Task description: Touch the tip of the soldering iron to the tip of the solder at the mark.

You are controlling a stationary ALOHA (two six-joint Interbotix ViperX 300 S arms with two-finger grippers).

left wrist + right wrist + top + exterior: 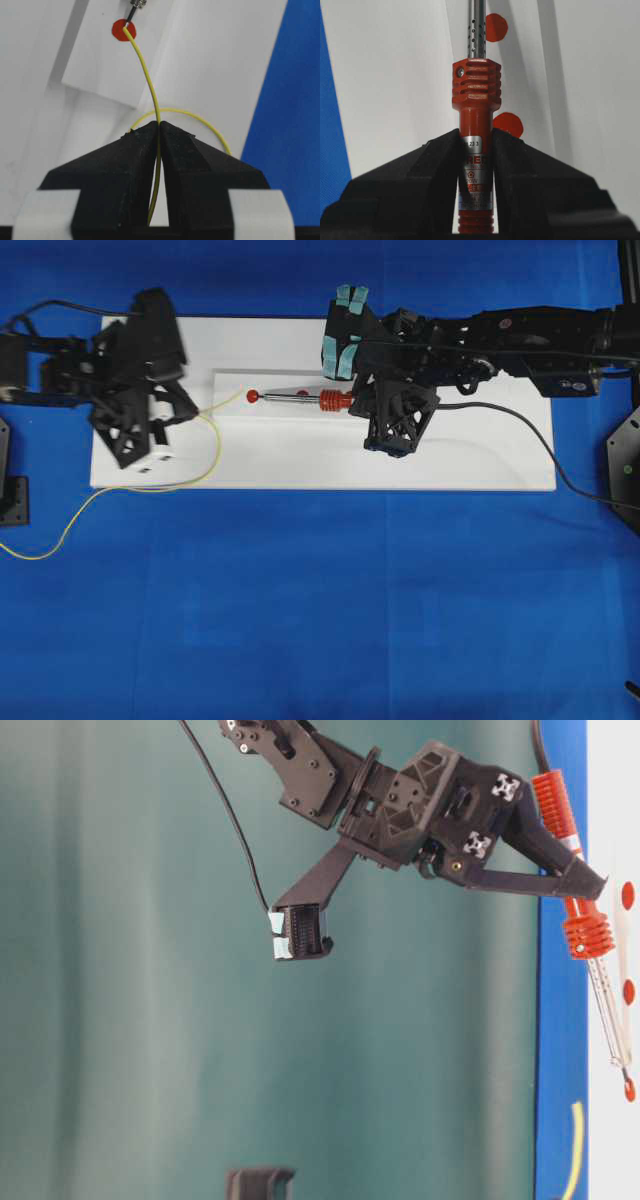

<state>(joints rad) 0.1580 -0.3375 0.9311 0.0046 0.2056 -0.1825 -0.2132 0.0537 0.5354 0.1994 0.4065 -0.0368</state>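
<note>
The soldering iron [318, 397], with its red-orange handle [475, 95] and silver shaft, lies along a raised white strip. My right gripper [476, 136] is shut on its handle. My left gripper [159, 124] is shut on the yellow solder [147, 75]. The solder's free end [125, 28] rests on a red round mark [118, 31]. The iron's dark tip [131, 14] comes down to that end and seems to touch it. In the overhead view the iron's tip sits at the mark [253, 395], with the left gripper [188, 412] to its left.
A white board [450, 460] on blue cloth carries the raised strip [290, 412]. Two more red marks [495, 27] [509, 124] lie beside the iron. The solder's long tail [110, 492] loops off the board to the left. The black cord [520, 430] trails right.
</note>
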